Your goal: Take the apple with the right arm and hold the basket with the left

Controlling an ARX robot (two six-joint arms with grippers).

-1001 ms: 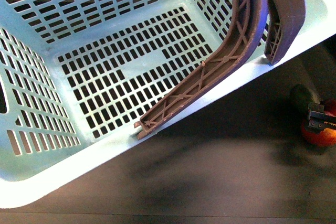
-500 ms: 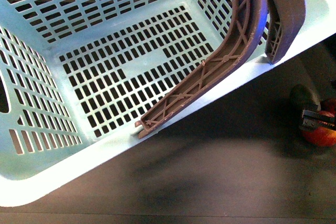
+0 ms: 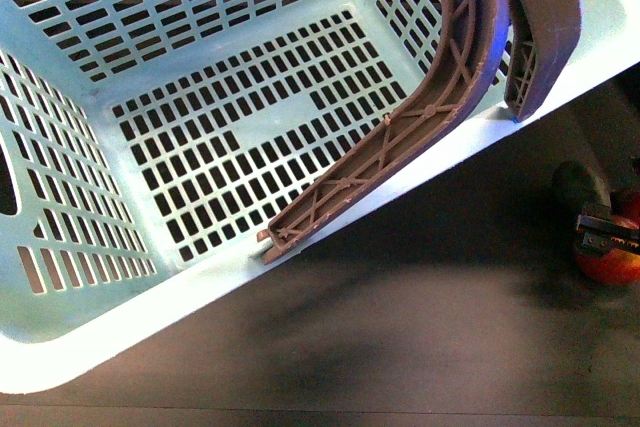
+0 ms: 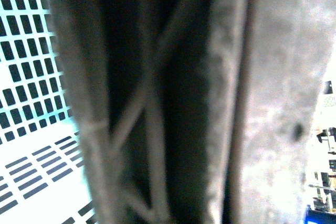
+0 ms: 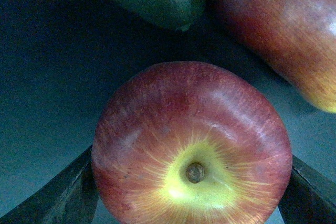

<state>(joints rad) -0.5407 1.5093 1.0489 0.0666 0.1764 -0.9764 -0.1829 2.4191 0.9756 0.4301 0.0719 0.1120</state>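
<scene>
From the front, finding the apple (image 3: 612, 259) resting on the dark table (image 3: 400, 347) at the far right, well apart from the basket (image 3: 200, 289), directly under the right gripper (image 3: 603, 234) and beside a dark green fruit (image 3: 573, 185). Noting only a slight sideways drift of that gripper since half a second ago, basket unmoved. From the left wrist, seeing just a blurred basket handle (image 4: 157, 103) filling the view, left gripper unseen, closure impossible to tell. From the right wrist, seeing dark fingers (image 5: 63, 198) straddling the apple, hugging both sides, squeeze not confirmable.
</scene>
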